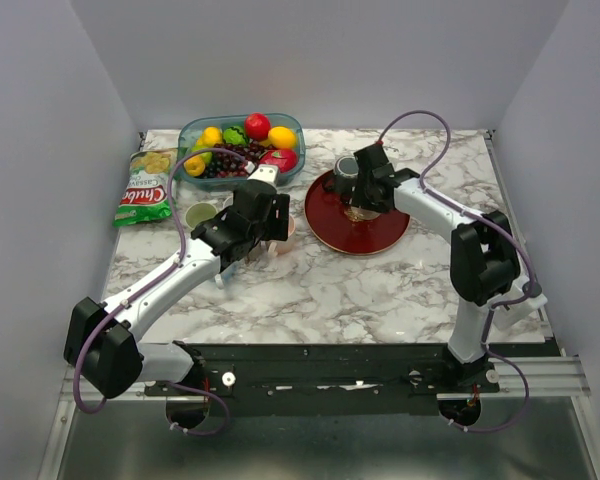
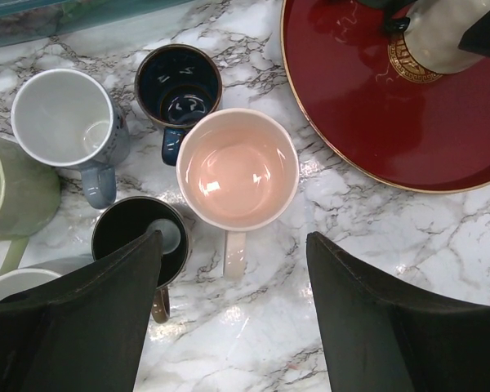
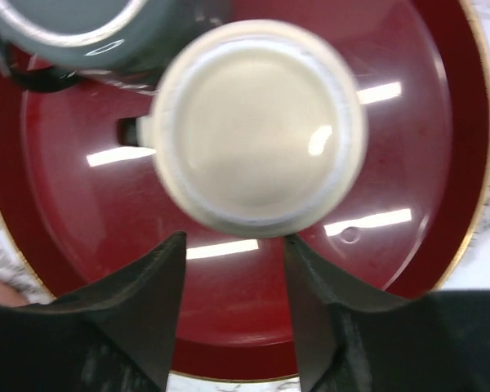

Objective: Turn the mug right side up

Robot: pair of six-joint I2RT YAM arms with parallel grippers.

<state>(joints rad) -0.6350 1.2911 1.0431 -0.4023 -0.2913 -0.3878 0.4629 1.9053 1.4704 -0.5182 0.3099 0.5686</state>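
A cream mug (image 3: 260,122) stands upside down on the red plate (image 3: 441,163), its flat base facing the right wrist camera. It shows in the left wrist view (image 2: 445,37) too. My right gripper (image 3: 233,241) is open just above it, the fingertips at the near rim of the mug, touching nothing. In the top view the right gripper (image 1: 365,190) covers most of the mug. My left gripper (image 2: 233,245) is open and empty above the marble, just near an upright pink mug (image 2: 237,167).
An upside-down grey mug (image 3: 82,33) sits on the plate beside the cream one. Dark blue (image 2: 178,82), white (image 2: 65,118), black (image 2: 135,237) and green (image 2: 12,188) mugs stand left of the pink one. A fruit tray (image 1: 240,145) and chip bag (image 1: 145,188) lie at the back left.
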